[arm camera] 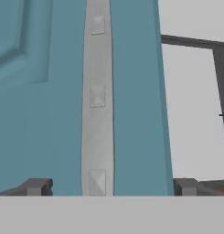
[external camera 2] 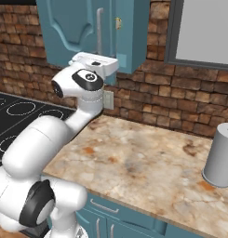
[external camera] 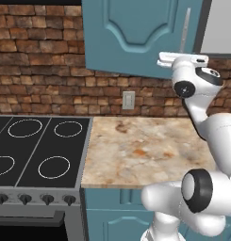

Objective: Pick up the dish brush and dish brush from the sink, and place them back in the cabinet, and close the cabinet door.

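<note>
Fingertips (arm camera: 38,186): mine, spread wide apart at 6 o'clock, clamped on nothing.
Gripper (arm camera: 111,187): straddling the handle (arm camera: 97,98), which runs 12 to 6 between my tips.
Cabinet door (arm camera: 38,114): right ahead, teal panel.
Next move: I'd keep centred on the bar and square to the panel.
Side views: wrist (external camera 2: 94,62) raised at the door's lower edge; counter (external camera: 145,143) below, stovetop (external camera: 37,150) at 9 o'clock.

Place: we see a home kitchen.
Evidence: we note a black stovetop (external camera: 34,146), marble-look counter (external camera: 145,146), teal wall cabinet (external camera 2: 129,32), brick backsplash (external camera: 37,80).
</note>
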